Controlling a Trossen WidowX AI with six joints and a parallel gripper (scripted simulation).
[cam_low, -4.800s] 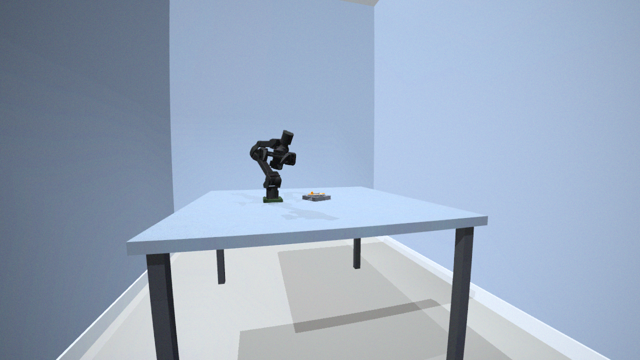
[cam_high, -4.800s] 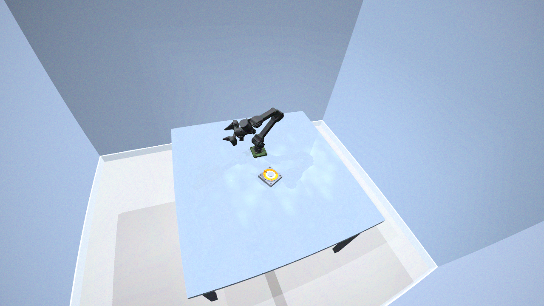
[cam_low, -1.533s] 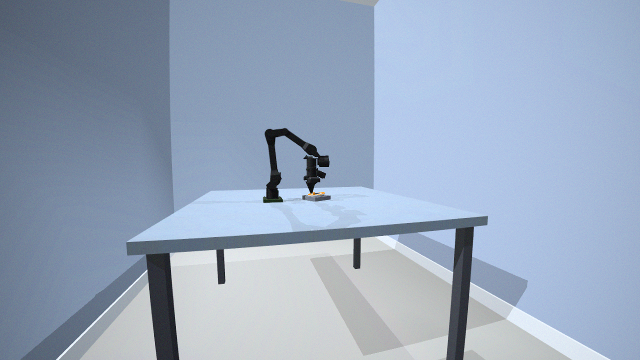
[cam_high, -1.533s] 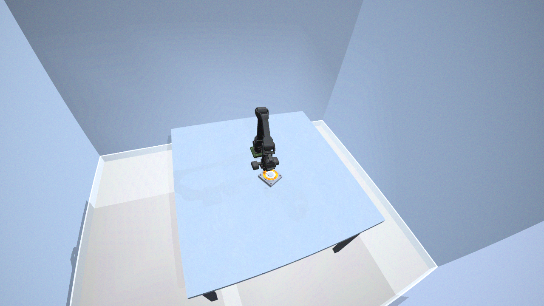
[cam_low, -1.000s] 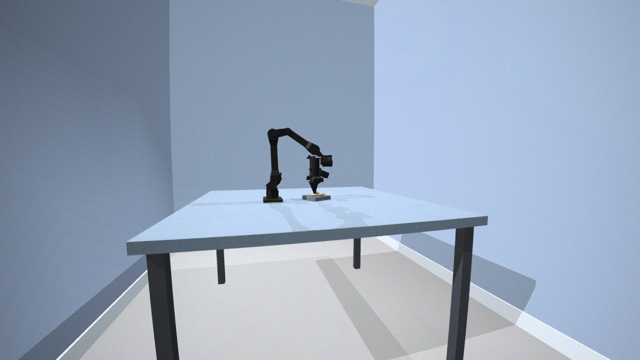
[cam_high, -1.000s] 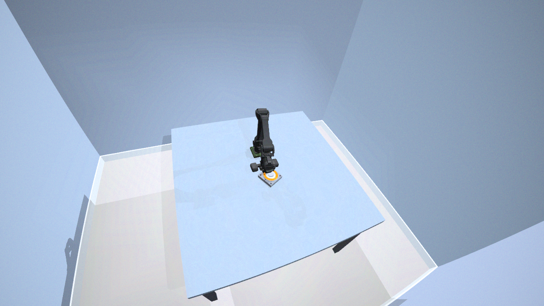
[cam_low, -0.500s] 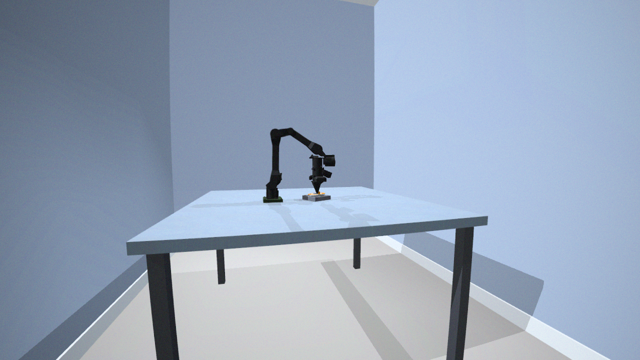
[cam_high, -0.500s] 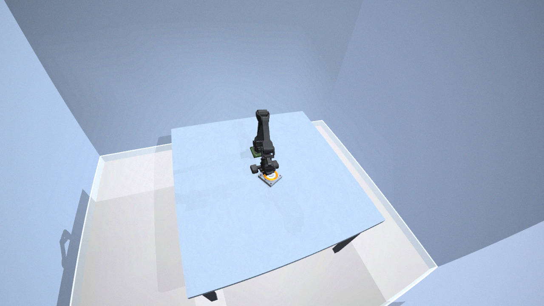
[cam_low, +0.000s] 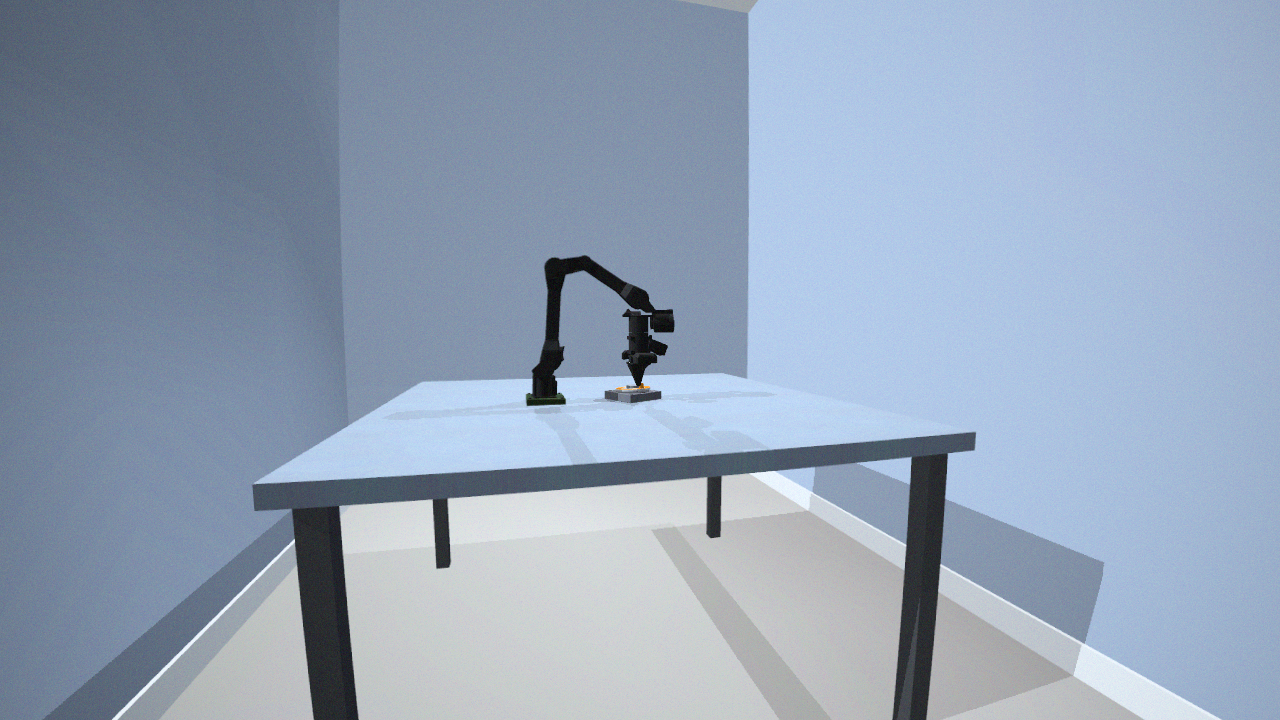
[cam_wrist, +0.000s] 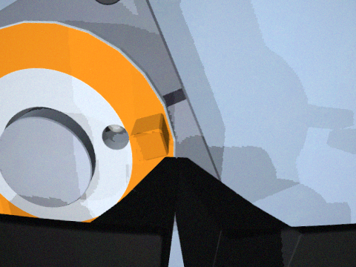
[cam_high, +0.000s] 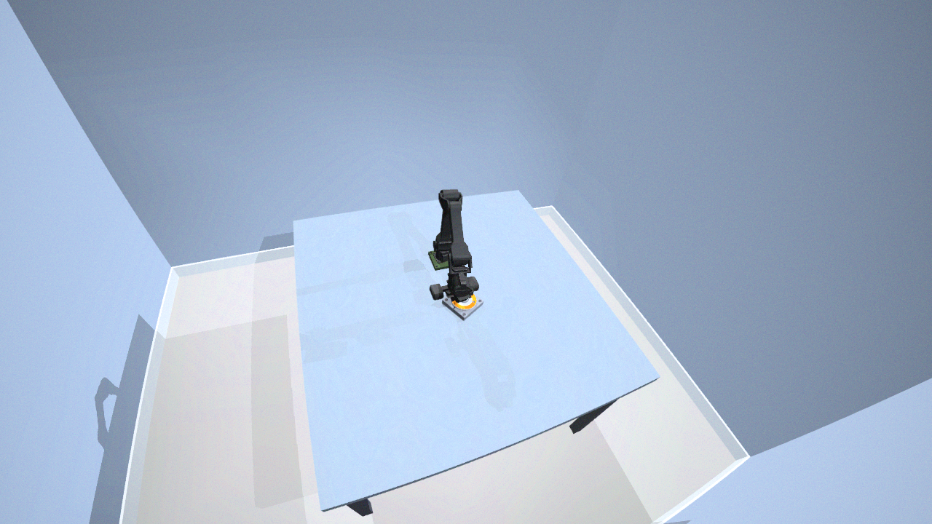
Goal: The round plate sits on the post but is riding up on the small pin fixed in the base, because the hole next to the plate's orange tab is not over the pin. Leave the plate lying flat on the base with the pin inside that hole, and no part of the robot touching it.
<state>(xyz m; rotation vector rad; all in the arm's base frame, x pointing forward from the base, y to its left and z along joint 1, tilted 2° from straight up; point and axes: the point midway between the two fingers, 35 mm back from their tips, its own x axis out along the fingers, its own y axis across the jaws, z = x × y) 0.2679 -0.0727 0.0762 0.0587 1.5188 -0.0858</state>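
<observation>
The round plate (cam_wrist: 93, 52) (cam_high: 464, 308), an orange ring with a white centre, sits around the post (cam_wrist: 44, 159) on the grey square base (cam_wrist: 144, 44) (cam_high: 464, 316) (cam_low: 632, 397). Its orange tab (cam_wrist: 150, 144) stands at the plate's right in the wrist view. The hole (cam_wrist: 116, 139) lies just left of the tab; a pale rounded shape shows at its upper edge, perhaps the pin. I cannot tell whether the plate lies flat. My gripper (cam_wrist: 174, 168) (cam_low: 638, 385) is shut and empty, its tips at the tab's lower right corner; contact is unclear.
A dark mark (cam_wrist: 174, 97) is on the base's rim, above the tab in the wrist view. The base stands on the blue table (cam_high: 403, 404) (cam_low: 465, 447). The arm's green mounting foot (cam_high: 436, 262) (cam_low: 545, 400) is behind it in the top view.
</observation>
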